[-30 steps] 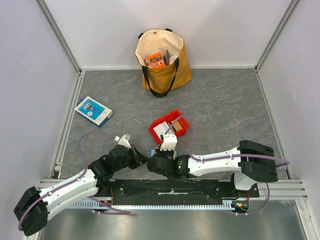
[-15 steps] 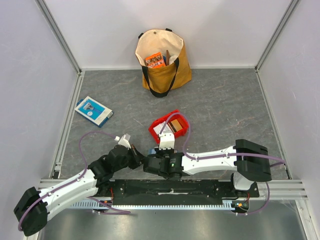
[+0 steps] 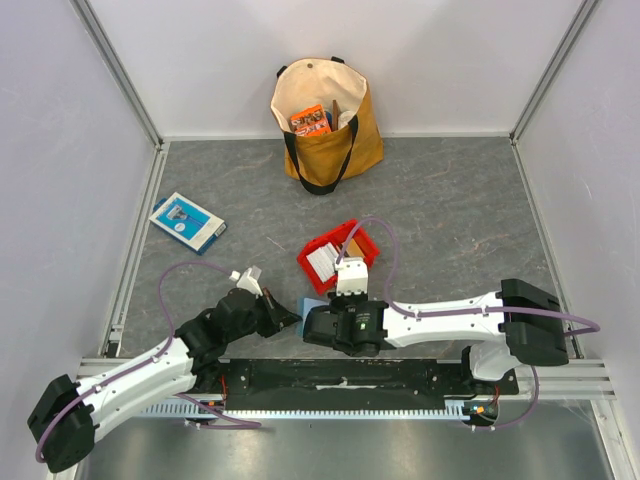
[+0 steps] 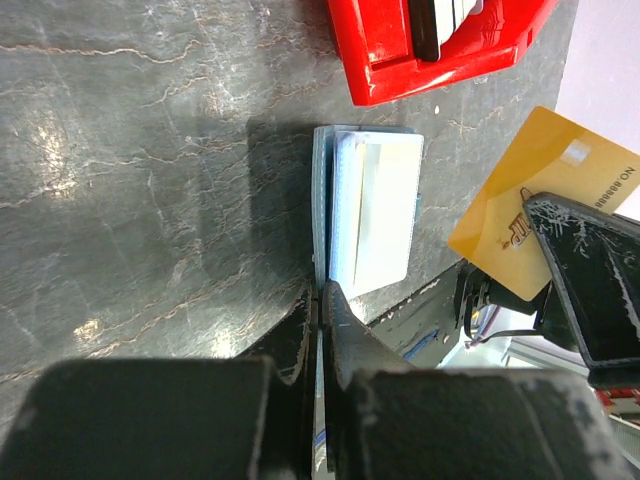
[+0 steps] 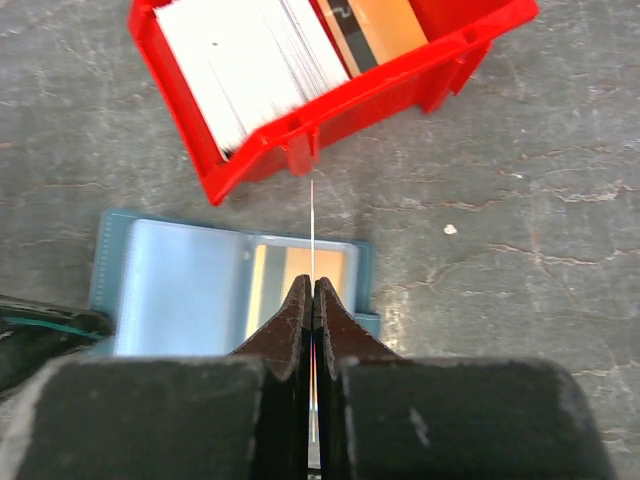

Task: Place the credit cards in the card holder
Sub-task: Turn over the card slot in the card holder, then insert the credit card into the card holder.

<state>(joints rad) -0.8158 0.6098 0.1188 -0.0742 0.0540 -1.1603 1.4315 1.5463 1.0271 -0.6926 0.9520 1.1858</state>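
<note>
Working area near the arm bases. The card holder [image 5: 175, 285] lies open and flat on the table [image 5: 520, 250], just near of the red bin [image 5: 380, 90], with its long axis running left to right. The bin holds the stack of cards [image 5: 245, 70] yet to be loaded, mostly white with a tan one at the right end.

The left gripper [image 4: 320, 295] has its jaws pressed together on the holder's left edge, pinning it in place. The right gripper [image 5: 312, 285] has its jaws clamped on a single gold card [image 4: 540, 195], which stands on edge and shows in the right wrist view only as a thin line projecting from the fingertips toward the far side.

Governing relation: the holder sits directly below and just beyond the right fingertips, and the card's edge crosses over the holder's right-hand panel, where a tan card [image 5: 300, 270] appears to be seated already behind the clear pocket. The card's plane runs near to far and upright, across the holder's long axis and not parallel to its flat face. The right arm, carrying the card, is the one placed to insert it.

Judgement: the next move likely calls for tilting the card toward flat and bringing its leading edge to a pocket mouth. Which side the pockets open on cannot be told.
</note>
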